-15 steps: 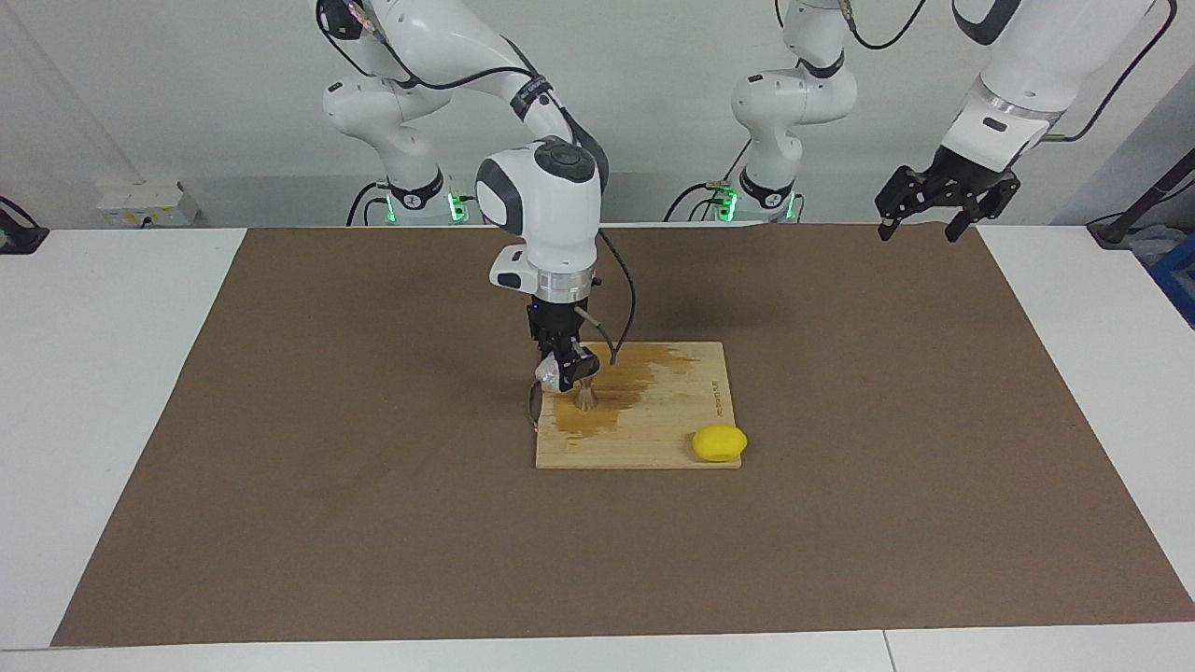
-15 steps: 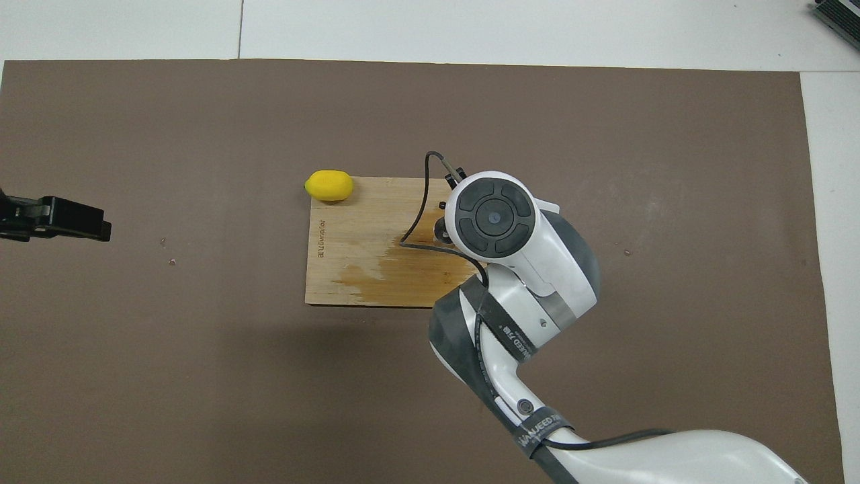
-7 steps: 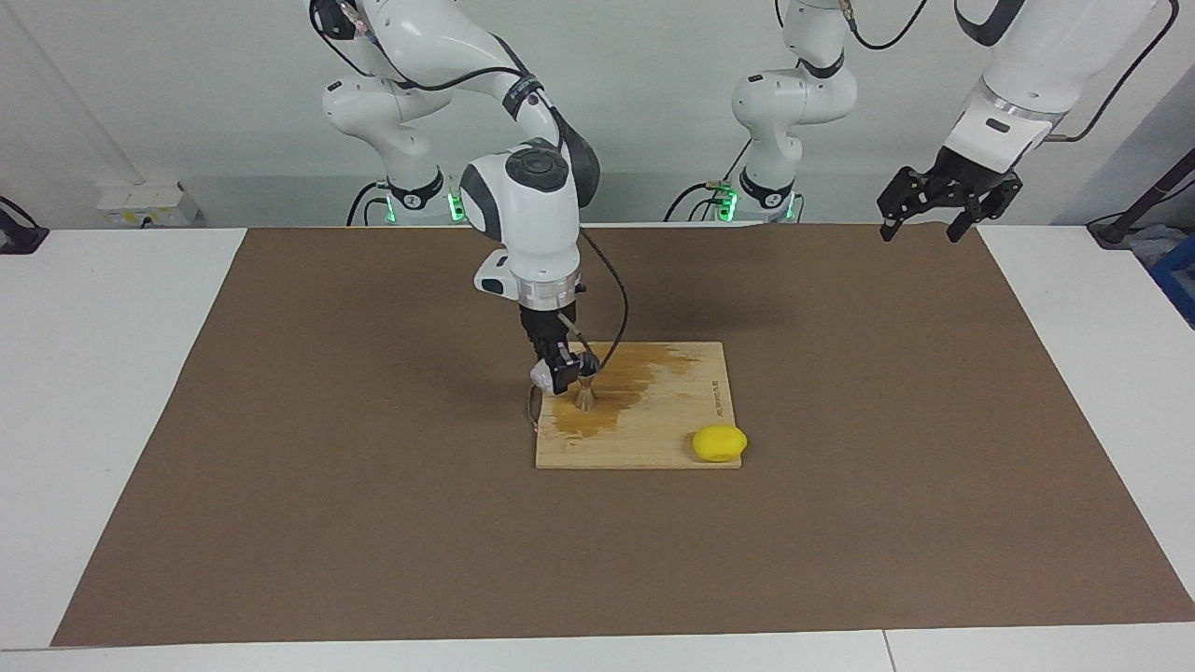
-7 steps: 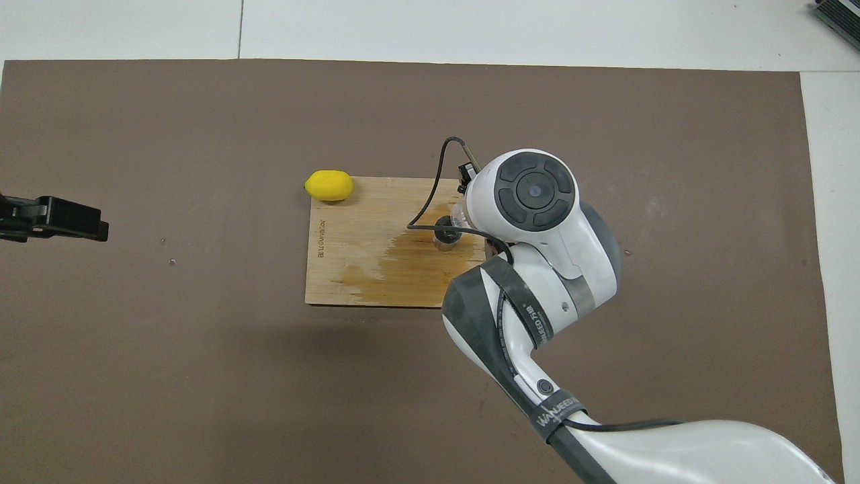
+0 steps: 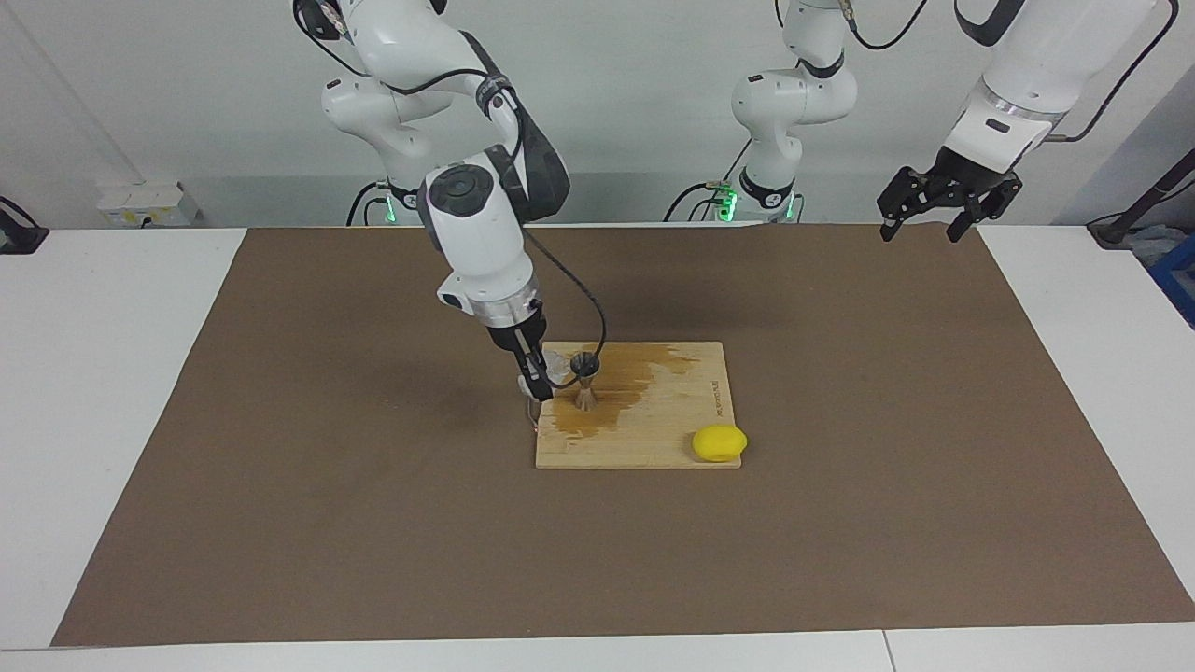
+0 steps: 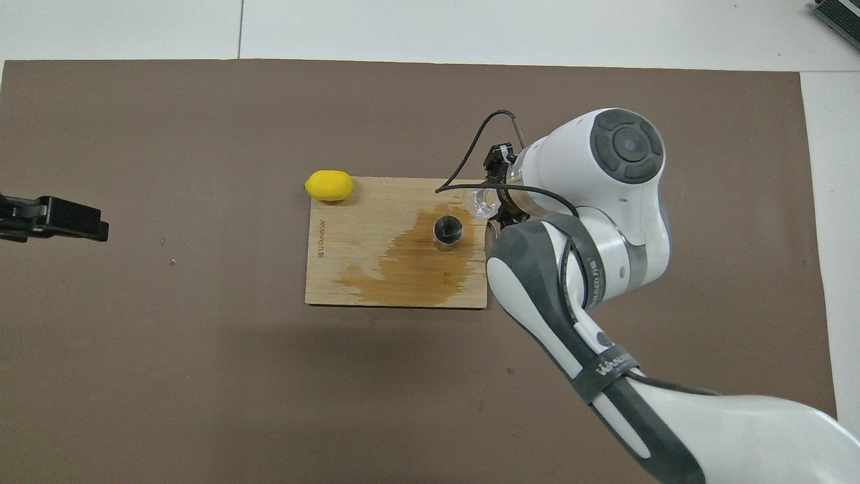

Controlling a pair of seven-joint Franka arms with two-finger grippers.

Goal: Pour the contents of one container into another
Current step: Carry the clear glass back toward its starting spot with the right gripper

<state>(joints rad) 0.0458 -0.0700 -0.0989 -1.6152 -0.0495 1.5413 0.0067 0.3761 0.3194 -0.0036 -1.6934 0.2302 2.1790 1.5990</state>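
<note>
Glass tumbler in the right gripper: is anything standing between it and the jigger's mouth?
Nothing visible does. The right gripper holds the glass tumbler over the cutting board's edge, right beside the upright jigger. Only bare, wet board lies between them. The lemon sits at a board corner, and the left gripper waits aside.
</note>
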